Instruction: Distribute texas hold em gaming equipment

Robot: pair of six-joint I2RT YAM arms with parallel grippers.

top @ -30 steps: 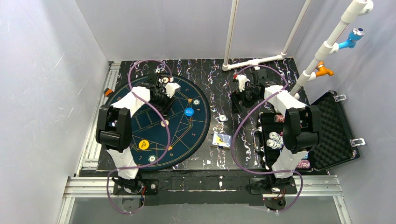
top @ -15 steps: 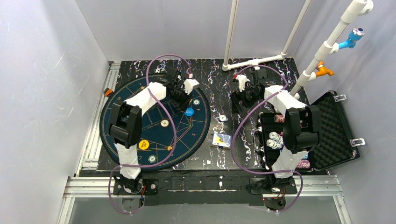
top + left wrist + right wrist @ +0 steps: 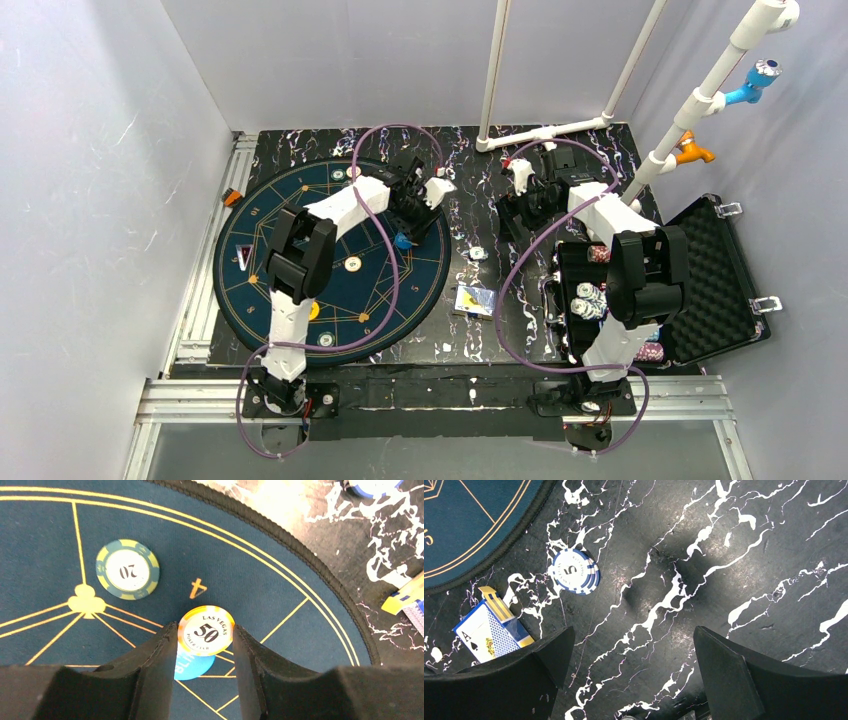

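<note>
Nearest us, one striped chip [image 3: 326, 340] lies at the near rim of the mat [image 3: 240, 300]. The single card pack [image 3: 474, 300] sits on the worktop [image 3: 470, 160] between the arms, and the open case [image 3: 720, 270] holds more chips, too bunched to count. Further in we count three button discs: the yellow disc [image 3: 314, 311] (only a sliver beside the left arm [image 3: 300, 260]), the white disc [image 3: 352, 264] and the blue disc [image 3: 403, 241]. The 5 chips [image 3: 574, 571] form one small stack off the mat.

Farthest out, the jaws of the left gripper [image 3: 205, 630] are clenched on the 50 chip [image 3: 207, 625]. It is held flat above the blue disc's edge, and one 20 chip [image 3: 127, 569] lies ahead to the left. Being round, it has no long axis to mind. We judge its spot lies straight below, so this is the left arm's job. The jaws of the right gripper [image 3: 634, 635] stand released and empty over bare worktop.
</note>
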